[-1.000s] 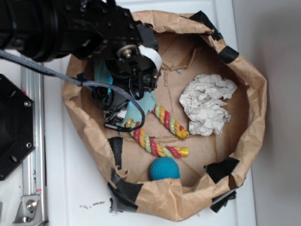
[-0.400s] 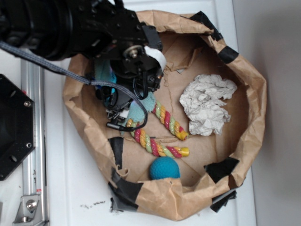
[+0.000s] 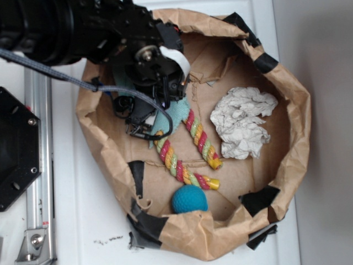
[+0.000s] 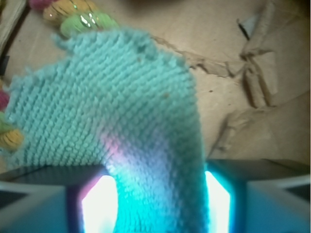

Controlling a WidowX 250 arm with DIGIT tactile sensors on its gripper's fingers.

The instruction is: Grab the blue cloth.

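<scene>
The blue cloth, a light teal terry piece with frayed edges, fills the wrist view and runs down between the two fingers. My gripper is shut on it. The cloth's free end hangs over the brown paper floor. In the exterior view only a corner of the blue cloth shows beneath the black gripper, at the upper left inside the paper bag. The arm hides the rest.
A striped rope toy lies just under the cloth's corner. A crumpled white paper wad sits to the right, a darker teal knitted ball at the front. The taped brown bag wall rings everything. A metal rail runs along the left.
The gripper is in about the same place in the exterior view with the cloth in it. The rope toy's upper end has shifted up and the ball slightly left and down.
</scene>
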